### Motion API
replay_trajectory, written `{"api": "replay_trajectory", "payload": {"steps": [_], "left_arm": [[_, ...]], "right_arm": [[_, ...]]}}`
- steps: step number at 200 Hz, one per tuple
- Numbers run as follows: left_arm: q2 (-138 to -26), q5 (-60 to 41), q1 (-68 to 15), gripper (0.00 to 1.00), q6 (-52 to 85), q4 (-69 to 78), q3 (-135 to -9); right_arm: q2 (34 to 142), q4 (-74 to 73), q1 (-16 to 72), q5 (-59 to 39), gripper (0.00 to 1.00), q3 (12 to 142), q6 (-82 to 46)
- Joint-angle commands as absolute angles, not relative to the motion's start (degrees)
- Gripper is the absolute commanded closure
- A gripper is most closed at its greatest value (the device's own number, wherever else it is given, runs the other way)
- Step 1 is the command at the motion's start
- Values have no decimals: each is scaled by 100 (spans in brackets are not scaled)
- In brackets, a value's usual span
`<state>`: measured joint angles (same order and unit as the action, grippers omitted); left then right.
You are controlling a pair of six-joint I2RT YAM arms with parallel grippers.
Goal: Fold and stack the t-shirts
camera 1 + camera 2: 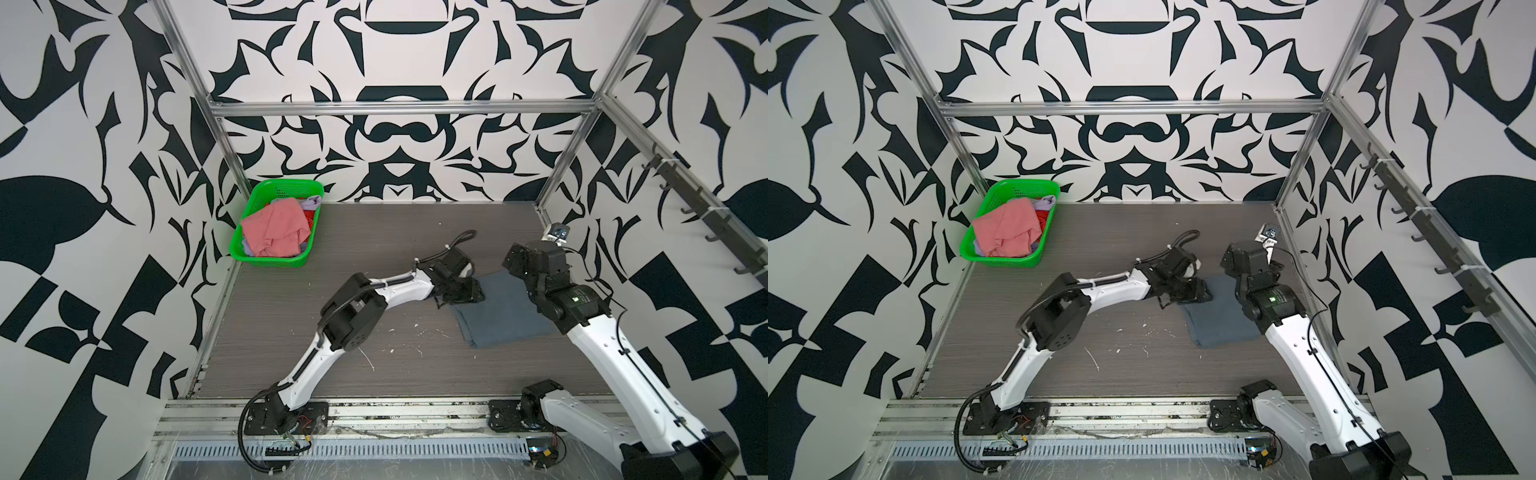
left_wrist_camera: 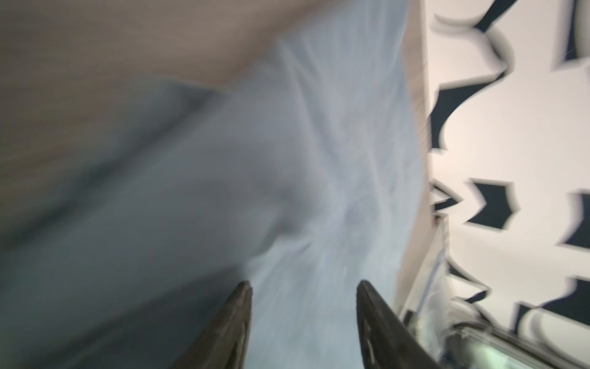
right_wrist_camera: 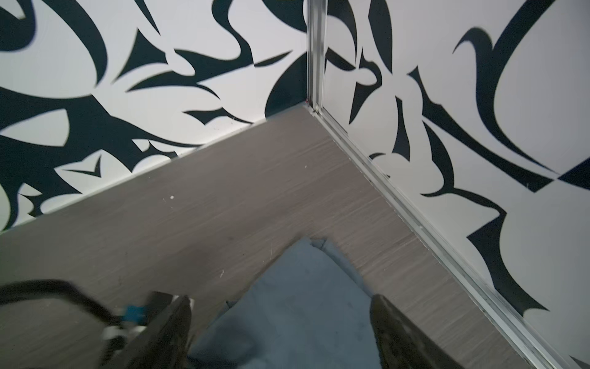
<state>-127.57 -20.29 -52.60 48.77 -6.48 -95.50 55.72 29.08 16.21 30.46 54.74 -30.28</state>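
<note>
In both top views the slate blue-grey t-shirt [image 1: 498, 320] [image 1: 1219, 326] lay folded into a rough rectangle on the right half of the desk [image 1: 374, 249], between the two arms. Those views hid the tips of both tools under the wrists.

The wrist cameras showed them. In the left wrist view, badly smeared, the left end effector [image 2: 304, 284] had its two dark fingers moderately apart with only the shirt's cloth [image 2: 287, 191] visible beyond them and nothing pinched. In the right wrist view the right end effector [image 3: 281, 298] stood wide apart over a far corner of the shirt [image 3: 303, 303], holding nothing, with the back right corner of the enclosure behind it. The right tool was well clear of the cloth; whether the left one touched it could not be told.

Only the top views showed the green basket [image 1: 270, 262] [image 1: 1005, 261] at the desk's back left corner. It held a crumpled salmon pink t-shirt [image 1: 276, 230] on top, with a lavender t-shirt [image 1: 311, 203] and a red t-shirt [image 1: 309, 216] showing beside it.
</note>
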Motion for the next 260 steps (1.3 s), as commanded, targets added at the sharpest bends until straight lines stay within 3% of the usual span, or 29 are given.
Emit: {"api": "replay_trajectory", "payload": {"steps": [1,27,56,120,149,158,163,167,172,217,260], "left_arm": [[-11529,-2030,-4691,43,5272,623,-8584],[-10637,-1714,-4301,42,4964,463,-7642],[-10144,-1379,-4101,42,4595,-48,-7251],[-10153,-1466,-4002,41,4631,147,-6970],[-10161,-1606,-3865,42,4680,175,-6910],[-10145,-1616,-3796,42,4717,154,-6880],[-10131,-1625,-3753,42,4740,154,-6867],[-10111,-1626,-3726,42,4752,165,-6838],[-10073,-1605,-3692,42,4770,187,-6794],[-9715,-1346,-3472,42,4965,429,-6228],[-9411,-549,-3475,41,4572,-180,-6516]], "right_arm": [[5784,3105,1601,2873,11,5186,-3410],[6280,2758,1602,2254,15,4685,-3775],[7087,2763,1600,2199,18,4456,-4126],[8547,2307,1617,1864,20,4260,-4351],[9067,2504,1478,2154,20,4431,-4546],[9189,2624,1328,2273,30,4508,-4490],[9249,2699,1213,2334,29,4553,-4432],[9302,2767,1093,2327,39,4596,-4383],[9363,2843,935,2281,43,4647,-4338],[8982,3048,157,2129,39,4329,-4045],[8376,2757,-493,1192,38,3678,-4116]]}}
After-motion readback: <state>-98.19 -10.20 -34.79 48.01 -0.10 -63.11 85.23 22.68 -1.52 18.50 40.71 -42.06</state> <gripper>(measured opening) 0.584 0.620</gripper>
